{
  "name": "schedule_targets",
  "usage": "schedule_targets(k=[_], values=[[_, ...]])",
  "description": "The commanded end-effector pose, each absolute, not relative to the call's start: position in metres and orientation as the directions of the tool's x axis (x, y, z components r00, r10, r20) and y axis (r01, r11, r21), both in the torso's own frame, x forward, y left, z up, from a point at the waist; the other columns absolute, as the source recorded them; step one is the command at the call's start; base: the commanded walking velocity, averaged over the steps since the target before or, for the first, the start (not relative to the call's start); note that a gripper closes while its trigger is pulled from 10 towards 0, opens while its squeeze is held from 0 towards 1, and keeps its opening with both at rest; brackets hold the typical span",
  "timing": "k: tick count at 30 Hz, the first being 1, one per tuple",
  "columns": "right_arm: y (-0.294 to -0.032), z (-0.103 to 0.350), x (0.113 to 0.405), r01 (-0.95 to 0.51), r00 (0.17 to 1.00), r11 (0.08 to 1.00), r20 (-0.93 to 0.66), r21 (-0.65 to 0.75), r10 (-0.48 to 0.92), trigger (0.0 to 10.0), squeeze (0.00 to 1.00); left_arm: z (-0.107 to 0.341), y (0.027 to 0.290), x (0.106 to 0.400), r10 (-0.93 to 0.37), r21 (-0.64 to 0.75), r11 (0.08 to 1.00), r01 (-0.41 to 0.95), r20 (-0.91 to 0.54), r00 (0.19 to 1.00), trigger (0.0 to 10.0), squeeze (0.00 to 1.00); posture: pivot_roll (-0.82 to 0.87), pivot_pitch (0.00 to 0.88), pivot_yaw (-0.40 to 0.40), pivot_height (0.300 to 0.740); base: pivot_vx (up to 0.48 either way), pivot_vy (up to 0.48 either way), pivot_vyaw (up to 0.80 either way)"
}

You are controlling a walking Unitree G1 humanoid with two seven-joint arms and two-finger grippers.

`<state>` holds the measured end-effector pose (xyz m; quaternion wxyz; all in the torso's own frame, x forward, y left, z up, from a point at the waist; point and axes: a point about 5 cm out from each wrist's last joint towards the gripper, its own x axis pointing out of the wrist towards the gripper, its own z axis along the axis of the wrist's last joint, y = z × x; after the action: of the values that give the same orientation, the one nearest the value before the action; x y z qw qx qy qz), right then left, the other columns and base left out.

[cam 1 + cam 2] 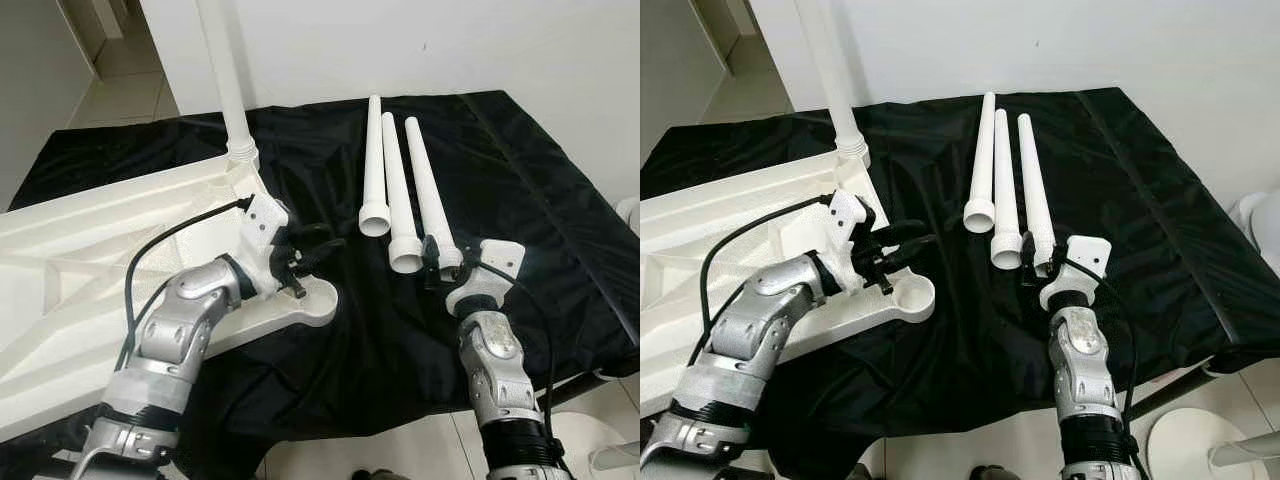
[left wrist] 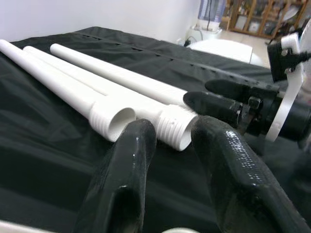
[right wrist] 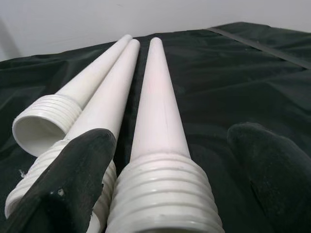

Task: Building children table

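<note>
Head views: a white moulded plastic tabletop (image 1: 90,260) lies upside down on a desk draped in black cloth (image 1: 540,190), one tapered leg (image 1: 228,80) already upright in its far corner socket. Three loose white legs (image 1: 400,190) with threaded, hollow ends lie side by side on the cloth. The left tool (image 1: 318,252) hovers open above the near round corner socket (image 1: 318,298).

Left wrist view: its glossy black fingers (image 2: 121,189) stand apart, pointing towards the threaded ends.

Right wrist view: the right tool (image 3: 165,184) straddles the nearest leg's ribbed end, open
</note>
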<state>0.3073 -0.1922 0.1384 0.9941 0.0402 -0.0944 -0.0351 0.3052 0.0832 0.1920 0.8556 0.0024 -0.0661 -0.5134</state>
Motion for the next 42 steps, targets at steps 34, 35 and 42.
schedule_targets(k=[34,35,42], values=[[-0.194,0.112,0.325,0.0,1.0,0.997,0.009,0.078,-0.001,10.0,0.0,0.204,0.086,0.331,-0.727,0.124,0.686,0.717,0.129,0.674,10.0,0.0,-0.02,0.071,-0.03,0.74,0.0,0.0,0.0],[-0.194,0.112,0.325,0.0,1.0,0.997,0.009,0.078,-0.001,10.0,0.0,0.204,0.086,0.331,-0.727,0.124,0.686,0.717,0.129,0.674,10.0,0.0,-0.02,0.071,-0.03,0.74,0.0,0.0,0.0],[-0.189,0.105,0.326,-0.035,0.999,0.996,-0.027,0.085,0.038,0.0,0.0,0.209,0.091,0.333,-0.697,0.148,0.717,0.681,0.16,0.699,10.0,0.0,0.01,0.08,-0.049,0.74,0.0,0.0,0.0]])
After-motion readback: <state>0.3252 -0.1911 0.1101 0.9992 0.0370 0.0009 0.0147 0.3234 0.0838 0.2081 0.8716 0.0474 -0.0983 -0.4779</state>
